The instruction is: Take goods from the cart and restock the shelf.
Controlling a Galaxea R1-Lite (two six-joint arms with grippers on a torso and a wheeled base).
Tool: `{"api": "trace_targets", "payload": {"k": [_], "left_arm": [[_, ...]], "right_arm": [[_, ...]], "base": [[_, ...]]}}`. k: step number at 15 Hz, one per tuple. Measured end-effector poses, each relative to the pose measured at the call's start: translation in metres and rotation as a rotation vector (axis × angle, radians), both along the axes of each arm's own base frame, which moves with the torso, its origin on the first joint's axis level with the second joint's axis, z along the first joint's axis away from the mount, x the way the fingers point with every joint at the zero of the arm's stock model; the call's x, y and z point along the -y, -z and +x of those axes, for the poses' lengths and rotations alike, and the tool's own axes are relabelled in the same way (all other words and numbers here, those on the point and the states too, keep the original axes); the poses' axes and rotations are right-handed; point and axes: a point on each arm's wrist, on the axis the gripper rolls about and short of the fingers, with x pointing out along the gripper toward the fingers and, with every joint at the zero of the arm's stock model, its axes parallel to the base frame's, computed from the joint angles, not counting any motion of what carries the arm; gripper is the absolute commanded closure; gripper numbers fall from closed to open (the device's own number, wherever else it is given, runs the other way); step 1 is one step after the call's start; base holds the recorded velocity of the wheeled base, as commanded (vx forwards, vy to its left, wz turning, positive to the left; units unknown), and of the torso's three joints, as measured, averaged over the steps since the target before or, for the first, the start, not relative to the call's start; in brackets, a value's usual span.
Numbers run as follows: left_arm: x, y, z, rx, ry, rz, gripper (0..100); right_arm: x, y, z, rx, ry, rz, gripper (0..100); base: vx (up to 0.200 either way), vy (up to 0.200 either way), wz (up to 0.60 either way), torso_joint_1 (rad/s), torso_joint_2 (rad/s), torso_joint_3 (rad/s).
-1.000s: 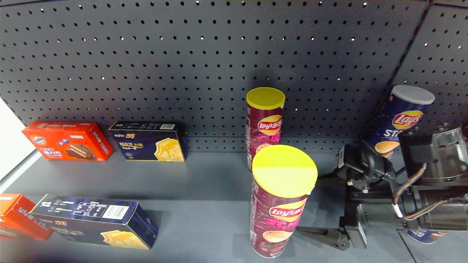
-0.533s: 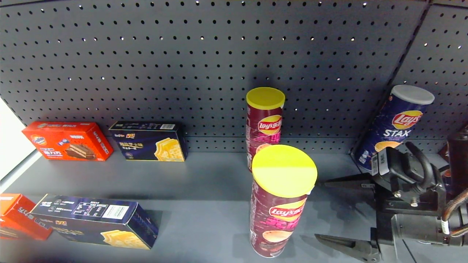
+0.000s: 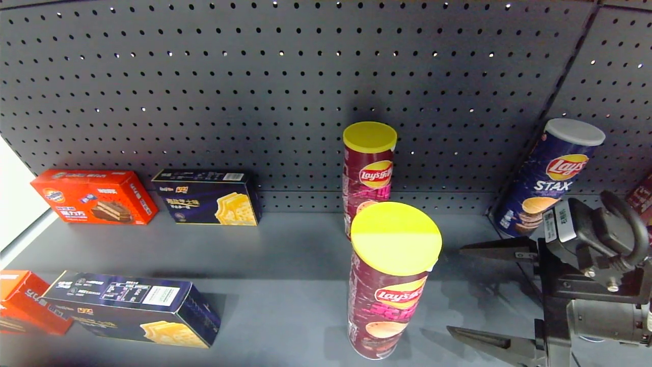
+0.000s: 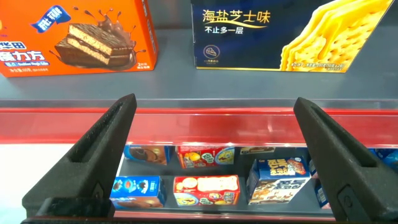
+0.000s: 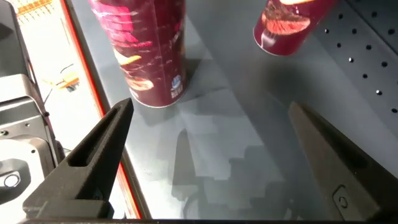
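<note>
Finding our left gripper (image 4: 214, 102) spread and empty, we see on the shelf (image 3: 285, 255) an orange box (image 3: 94, 196), a dark blue box (image 3: 209, 198), two upright purple cans, back can (image 3: 368, 171) and front can (image 3: 389, 285), a blue can (image 3: 547, 178), then our right gripper (image 3: 455, 290) spread, holding nothing, near the front can, so we judge that can restocked and further cart trips left.

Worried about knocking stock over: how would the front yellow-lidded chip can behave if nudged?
Tall on a narrow base, the front chip can probably tips easily. Fallen, its round body would likely roll along the flat shelf.
</note>
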Motion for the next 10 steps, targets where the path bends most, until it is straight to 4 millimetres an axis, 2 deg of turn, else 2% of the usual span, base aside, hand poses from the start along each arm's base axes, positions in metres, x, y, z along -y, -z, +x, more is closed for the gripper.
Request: {"api": "trace_targets", "payload": {"k": [10], "left_arm": [[0.0000, 0.0000, 0.0000, 0.000, 0.000, 0.000, 0]], "right_arm": [[-0.0106, -0.0025, 0.0063, 0.000, -0.025, -0.001, 0]], "base": [[0.000, 0.000, 0.00, 0.000, 0.00, 0.000]]}}
